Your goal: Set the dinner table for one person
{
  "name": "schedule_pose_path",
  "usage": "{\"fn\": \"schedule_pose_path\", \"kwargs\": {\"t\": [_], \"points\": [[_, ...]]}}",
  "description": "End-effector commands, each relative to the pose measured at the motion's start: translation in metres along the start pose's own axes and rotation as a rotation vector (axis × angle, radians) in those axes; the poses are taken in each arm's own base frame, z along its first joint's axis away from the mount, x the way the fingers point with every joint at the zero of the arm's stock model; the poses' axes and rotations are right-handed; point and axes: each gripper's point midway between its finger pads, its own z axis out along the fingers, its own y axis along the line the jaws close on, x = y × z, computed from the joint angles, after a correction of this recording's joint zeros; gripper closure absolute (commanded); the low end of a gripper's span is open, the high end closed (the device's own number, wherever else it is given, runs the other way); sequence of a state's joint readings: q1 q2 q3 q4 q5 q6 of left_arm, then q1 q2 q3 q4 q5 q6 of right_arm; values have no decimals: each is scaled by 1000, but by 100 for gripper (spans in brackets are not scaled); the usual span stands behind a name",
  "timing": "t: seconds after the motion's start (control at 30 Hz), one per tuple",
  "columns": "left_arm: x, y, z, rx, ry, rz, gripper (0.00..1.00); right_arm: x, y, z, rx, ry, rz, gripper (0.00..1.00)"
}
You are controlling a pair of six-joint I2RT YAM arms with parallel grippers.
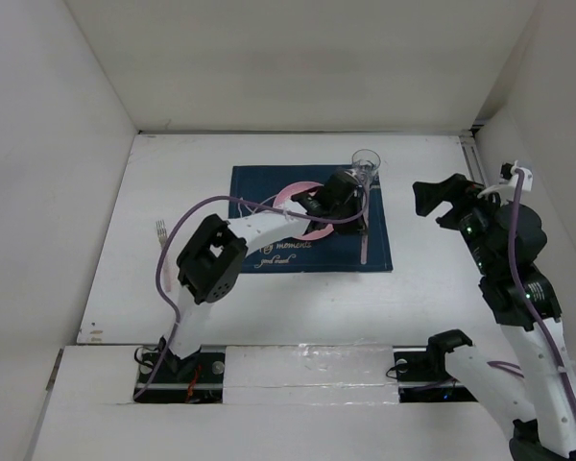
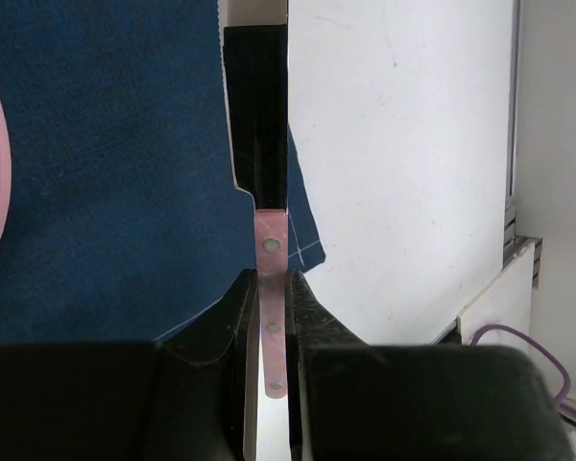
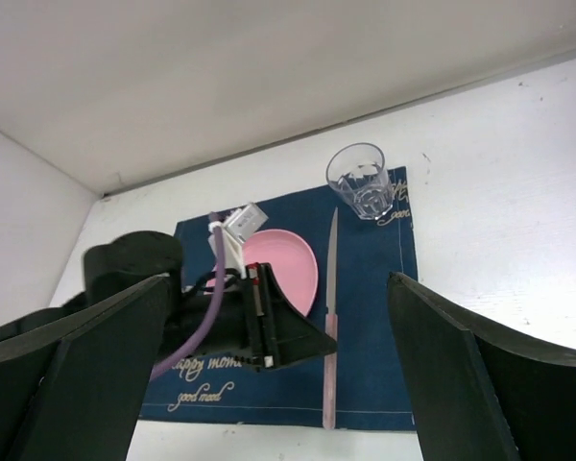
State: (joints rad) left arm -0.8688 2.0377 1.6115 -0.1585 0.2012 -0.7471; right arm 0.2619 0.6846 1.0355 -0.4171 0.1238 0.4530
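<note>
A navy placemat [image 1: 250, 192] lies on the white dinner table [image 1: 173, 173]. On it are a pink plate [image 3: 293, 264] and a clear glass [image 3: 360, 181] at its far right corner, and a knife [image 3: 332, 259] with a pink handle is held above the placemat, to the right of the plate. My left gripper [image 1: 358, 219] reaches over the plate and is shut on the knife's handle [image 2: 271, 240]; its fingers [image 2: 317, 317] press both sides. My right gripper [image 1: 440, 197] is open and empty, raised to the right of the placemat. The left arm hides part of the plate.
A fork [image 1: 160, 230] lies on the bare table left of the placemat. White walls close in the table at the back and both sides. A rail [image 1: 472, 158] runs along the right edge.
</note>
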Motion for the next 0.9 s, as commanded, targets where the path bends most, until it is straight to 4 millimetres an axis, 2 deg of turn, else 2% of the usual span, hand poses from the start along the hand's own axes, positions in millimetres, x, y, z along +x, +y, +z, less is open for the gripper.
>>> {"fn": "schedule_pose_path", "kwargs": {"t": [0.0,0.07,0.23,0.4,0.6,0.87], "points": [[-25,-32,-2,100,-72,-59,100,-10,-5,-11,35,-15,-5,0],[-31,-36,9,110,-81,-57,100,-13,-3,-15,31,-23,-4,0],[-29,-28,31,71,-46,-66,100,-14,-4,-15,30,-22,-13,0],[-21,-9,52,9,-30,-125,100,-9,-4,-14,25,-9,-14,0],[-25,-10,67,8,-29,-146,100,-7,-4,-15,16,-5,-23,0],[-14,5,87,-35,6,-164,100,1,-8,-13,25,12,-34,0]]}}
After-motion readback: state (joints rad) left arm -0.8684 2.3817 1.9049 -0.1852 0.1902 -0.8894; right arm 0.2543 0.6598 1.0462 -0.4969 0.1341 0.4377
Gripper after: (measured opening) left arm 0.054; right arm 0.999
